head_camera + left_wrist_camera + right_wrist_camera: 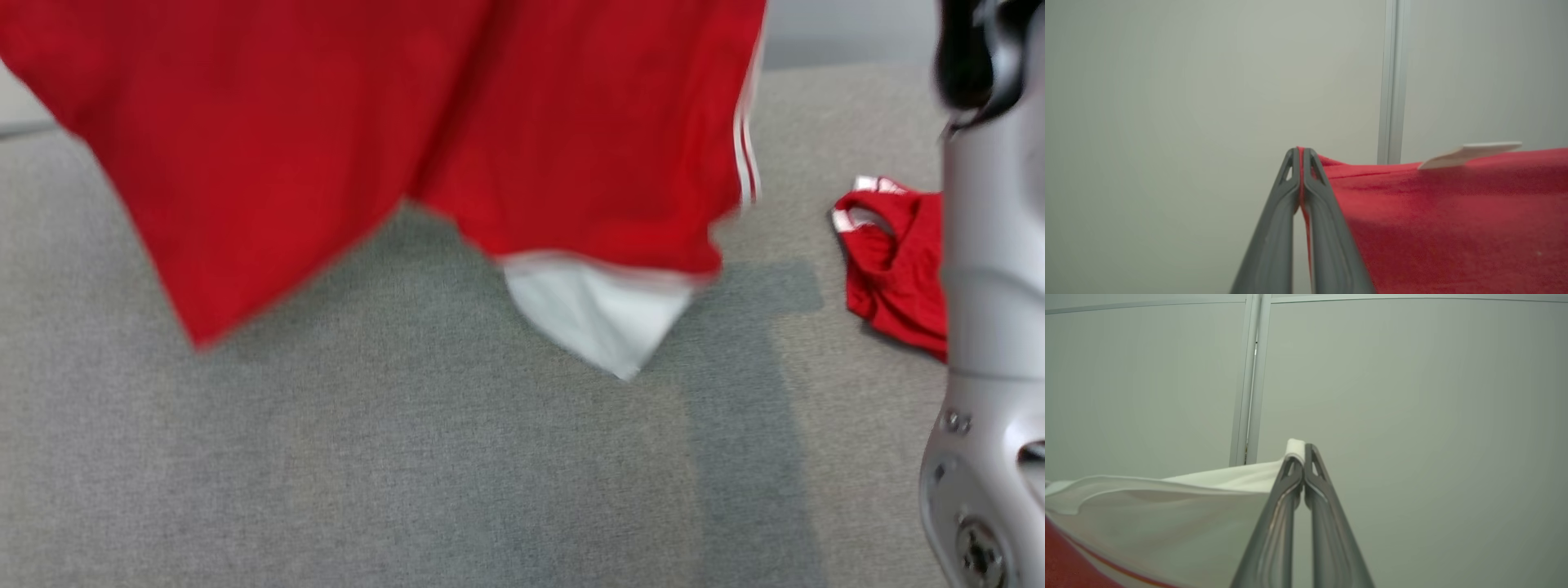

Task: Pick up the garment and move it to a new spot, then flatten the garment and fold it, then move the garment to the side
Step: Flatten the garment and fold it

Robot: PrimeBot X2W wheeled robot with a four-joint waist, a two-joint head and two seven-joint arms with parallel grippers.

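A red garment (392, 131) with white side stripes and a white lining (604, 314) hangs in the air across the top of the head view, above the grey table (392, 457). In the left wrist view my left gripper (1301, 153) is shut on the red edge of the garment (1445, 212). In the right wrist view my right gripper (1301, 451) is shut on the white part of the garment (1167, 514). My right arm's pale forearm (992, 327) rises along the right edge of the head view.
A second red garment with white trim (890, 261) lies crumpled at the table's right, partly behind my forearm. A pale wall with a metal seam (1249, 375) stands behind the table.
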